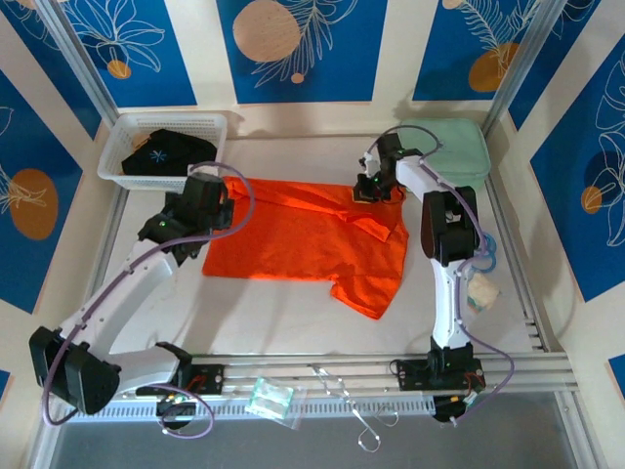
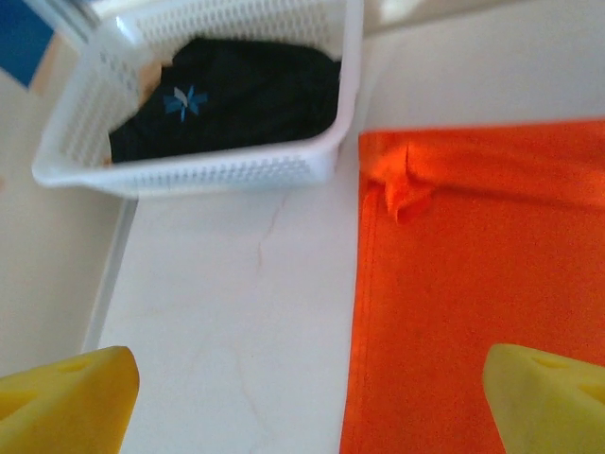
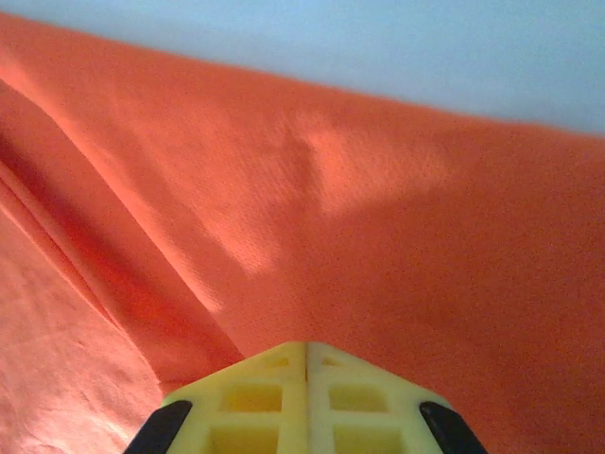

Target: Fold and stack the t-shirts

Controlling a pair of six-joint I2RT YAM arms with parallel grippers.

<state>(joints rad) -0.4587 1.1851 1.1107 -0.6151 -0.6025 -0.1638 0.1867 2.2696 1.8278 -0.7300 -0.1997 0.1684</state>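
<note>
A bright orange t-shirt (image 1: 293,239) lies spread flat across the middle of the table, one sleeve pointing toward the front right. My left gripper (image 1: 217,195) hovers open over the shirt's left edge (image 2: 454,284); its yellow fingers (image 2: 66,392) stand wide apart, with bare table and the hem between them. My right gripper (image 1: 369,192) is at the shirt's far right edge. Its jaws (image 3: 306,352) are pressed together, and orange cloth (image 3: 312,218) creases toward their tip. A black t-shirt (image 1: 166,154) with a light-blue mark (image 2: 184,100) lies in the white mesh basket (image 1: 171,119).
The basket (image 2: 208,175) stands at the back left, close to the orange shirt's corner. A pale green plastic bin (image 1: 454,147) sits at the back right. A small clear bag (image 1: 270,399) and loose wire hooks (image 1: 352,405) lie on the front rail.
</note>
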